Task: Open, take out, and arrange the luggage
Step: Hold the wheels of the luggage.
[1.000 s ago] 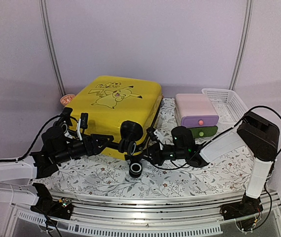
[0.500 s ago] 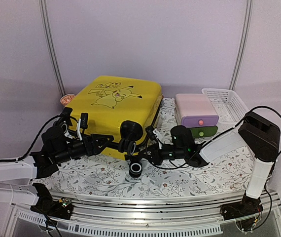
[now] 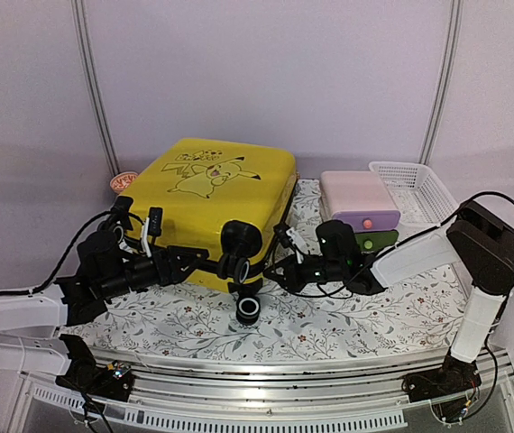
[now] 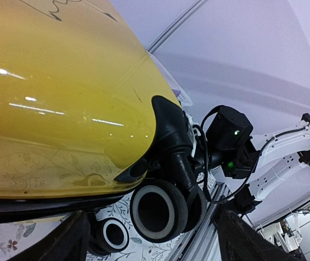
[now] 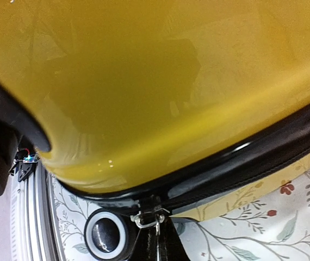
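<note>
The left hand (image 3: 188, 259) is reaching in from the left side of the desk (image 3: 347, 327), its fingers spread wide apart and gripping nothing, and is hovering just beside the near left edge of the luggage (image 3: 210, 203). The glossy yellow case is lying flat on the flowered desk cover, left of centre and towards the far side, with its cartoon drawing facing up and its black zipper trim (image 5: 236, 163) running round its side. Its black wheels are pointing towards the near edge: one wheel (image 3: 249, 309) is sitting low by the cloth, and another (image 3: 238, 236) is standing above it at the near right corner. Just right of that corner, the right hand (image 3: 281, 263) is stretching in from the right, and its wrist view is showing its dark fingers (image 5: 163, 249) pinched together on the small metal zipper pull (image 5: 147, 220) hanging from the trim. Farther right, a pink drawer box (image 3: 359, 203) is resting near the far edge, with a white mesh basket (image 3: 410, 188) just beside it.
</note>
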Robot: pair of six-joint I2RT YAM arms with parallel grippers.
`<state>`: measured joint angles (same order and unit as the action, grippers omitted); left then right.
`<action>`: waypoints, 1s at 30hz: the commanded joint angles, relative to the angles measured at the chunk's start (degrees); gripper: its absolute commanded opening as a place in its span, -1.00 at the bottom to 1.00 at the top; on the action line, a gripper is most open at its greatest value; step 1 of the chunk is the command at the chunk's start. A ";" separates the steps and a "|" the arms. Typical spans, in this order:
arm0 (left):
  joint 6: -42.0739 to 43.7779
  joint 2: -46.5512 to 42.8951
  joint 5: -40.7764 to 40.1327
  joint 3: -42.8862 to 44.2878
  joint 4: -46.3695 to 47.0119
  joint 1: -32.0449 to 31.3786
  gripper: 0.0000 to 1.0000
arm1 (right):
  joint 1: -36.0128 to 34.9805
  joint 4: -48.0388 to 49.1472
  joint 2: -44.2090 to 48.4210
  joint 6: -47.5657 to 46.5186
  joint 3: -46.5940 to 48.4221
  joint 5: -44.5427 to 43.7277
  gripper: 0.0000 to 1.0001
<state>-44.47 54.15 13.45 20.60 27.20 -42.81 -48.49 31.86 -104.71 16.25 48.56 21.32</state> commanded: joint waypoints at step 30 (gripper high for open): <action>-5.00 29.14 -37.06 41.24 -55.32 -24.68 0.66 | 10.15 -12.54 -3.02 -17.80 15.69 -9.36 -0.96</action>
<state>-48.12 89.71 -28.08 66.81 -33.21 -69.10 -40.82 15.33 -107.02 -0.01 60.66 16.45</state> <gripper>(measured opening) 0.848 0.021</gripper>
